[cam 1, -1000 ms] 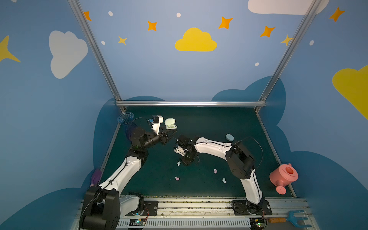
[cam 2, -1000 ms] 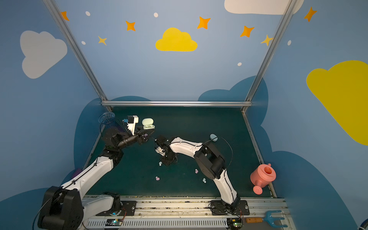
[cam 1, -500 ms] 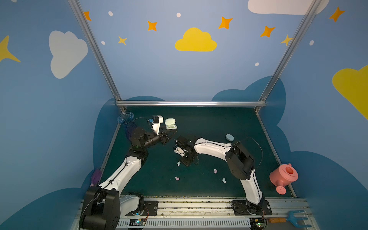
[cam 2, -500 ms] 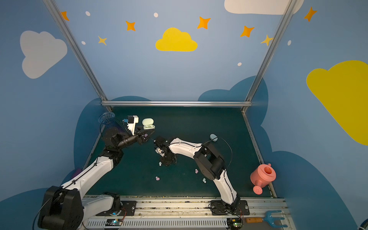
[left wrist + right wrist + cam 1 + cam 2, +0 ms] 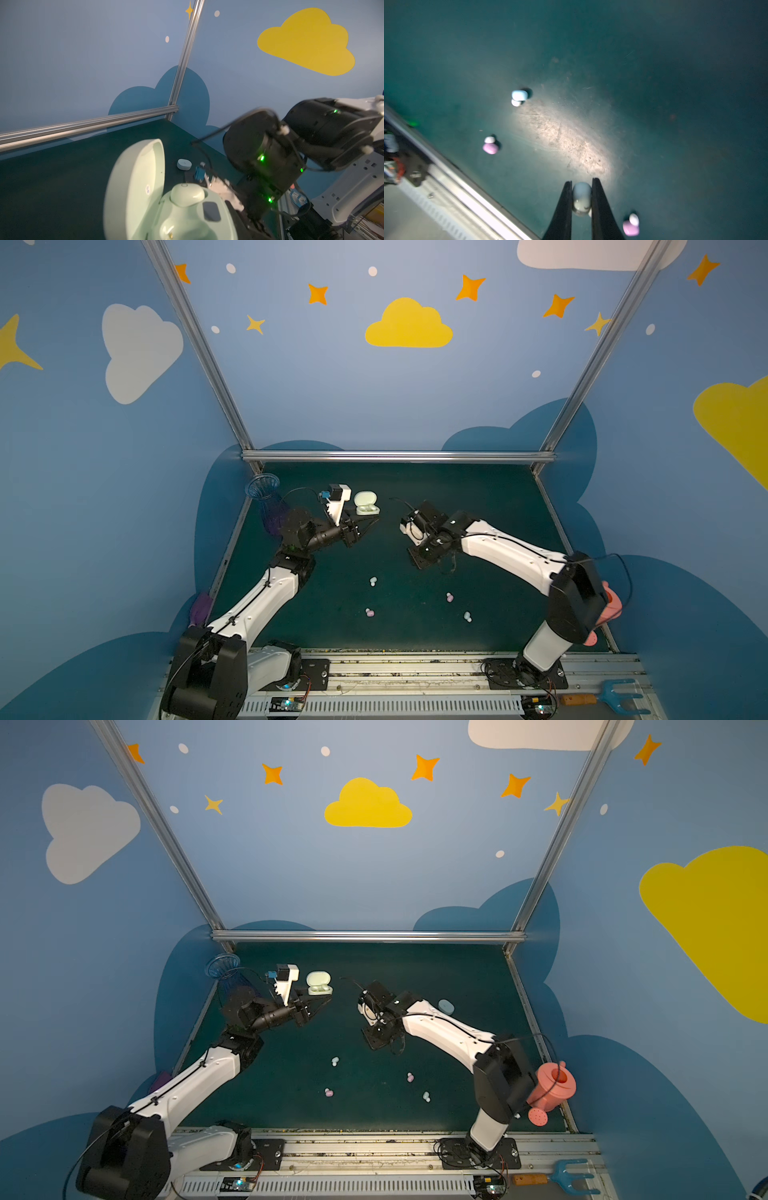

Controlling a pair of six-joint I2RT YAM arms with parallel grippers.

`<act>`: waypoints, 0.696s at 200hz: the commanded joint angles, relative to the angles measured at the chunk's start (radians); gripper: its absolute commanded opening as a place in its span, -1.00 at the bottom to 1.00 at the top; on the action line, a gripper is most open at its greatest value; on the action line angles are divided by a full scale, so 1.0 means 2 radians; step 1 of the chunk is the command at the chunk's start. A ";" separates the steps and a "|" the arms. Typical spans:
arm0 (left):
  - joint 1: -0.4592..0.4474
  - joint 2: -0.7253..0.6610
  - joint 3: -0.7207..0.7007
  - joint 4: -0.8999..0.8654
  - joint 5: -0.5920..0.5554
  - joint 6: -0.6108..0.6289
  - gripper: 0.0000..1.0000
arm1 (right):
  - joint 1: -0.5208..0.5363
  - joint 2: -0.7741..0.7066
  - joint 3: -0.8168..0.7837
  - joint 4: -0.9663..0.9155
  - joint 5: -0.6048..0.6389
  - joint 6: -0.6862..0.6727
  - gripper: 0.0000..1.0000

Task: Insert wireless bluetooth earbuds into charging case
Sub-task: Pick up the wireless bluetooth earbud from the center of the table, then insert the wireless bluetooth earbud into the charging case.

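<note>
My left gripper [image 5: 366,526] is shut on the base of a mint-green charging case [image 5: 365,504], held above the back left of the mat with its lid open. In the left wrist view the case [image 5: 145,187] has one mint bud [image 5: 187,195] seated and the slot beside it empty. My right gripper [image 5: 581,184] hangs over the mat's middle, shut on a pale mint earbud [image 5: 581,197]. Several earbuds lie loose on the mat: pale blue [image 5: 373,581], pink [image 5: 449,596], pink [image 5: 369,612], pale blue [image 5: 468,617].
A closed pale blue case [image 5: 446,1006] lies behind the right arm. A blue glass vase [image 5: 266,497] stands at the back left corner. A pink watering can [image 5: 552,1088] sits at the right edge, and a metal rail [image 5: 395,668] runs along the front.
The right jaws closed on the pale bud, then the right gripper rose and shifted right, away from the left gripper. The left arm and case shifted slightly right.
</note>
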 commanded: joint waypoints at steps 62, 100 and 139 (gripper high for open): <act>-0.124 0.016 -0.004 0.034 -0.059 0.065 -0.63 | -0.041 -0.178 0.063 -0.055 -0.055 0.094 -0.75; -0.163 0.045 0.006 0.048 -0.076 0.104 -0.63 | -0.041 -0.218 0.072 -0.029 -0.094 0.140 -0.73; -0.191 0.080 0.028 0.074 -0.073 0.119 -0.63 | -0.042 -0.228 0.068 0.022 -0.137 0.179 -0.73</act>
